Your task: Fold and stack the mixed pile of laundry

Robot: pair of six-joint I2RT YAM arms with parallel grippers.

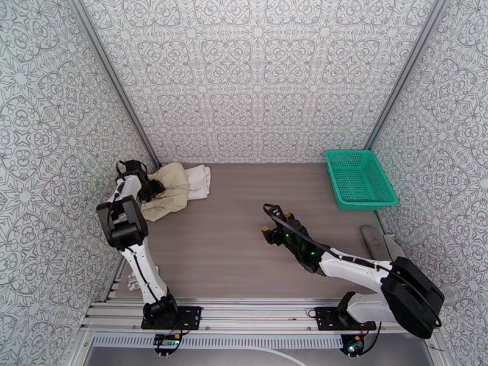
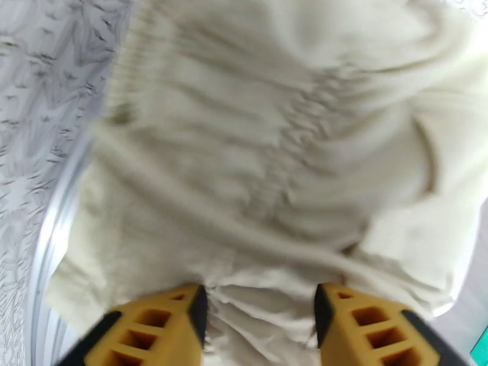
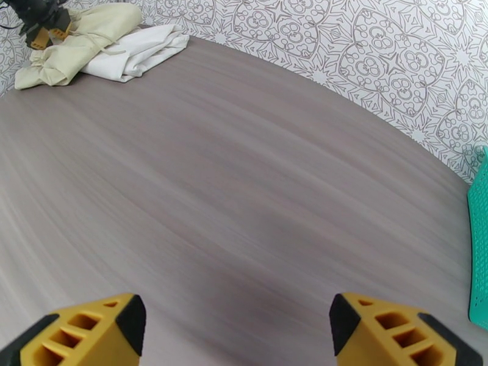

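Observation:
The laundry pile lies at the table's far left. A beige garment (image 1: 169, 191) is bunched up and lies partly over a white T-shirt (image 1: 199, 181), which is folded flat beside it. My left gripper (image 1: 155, 189) is at the beige garment's left edge. In the left wrist view its fingers (image 2: 183, 318) stand apart, and wrinkled beige cloth (image 2: 256, 147) lies between and beyond them, so the left gripper (image 2: 259, 312) is open. My right gripper (image 1: 266, 219) hovers open over bare table at mid-right, nothing between its fingers (image 3: 116, 327). From there the beige garment (image 3: 79, 38) and white T-shirt (image 3: 137, 50) sit far off.
A teal mesh basket (image 1: 360, 178) stands at the far right by the wall, its edge (image 3: 479, 251) at the right wrist view's side. Patterned walls close in the table (image 1: 244, 239) on three sides. A grey object (image 1: 377, 239) lies at the right edge.

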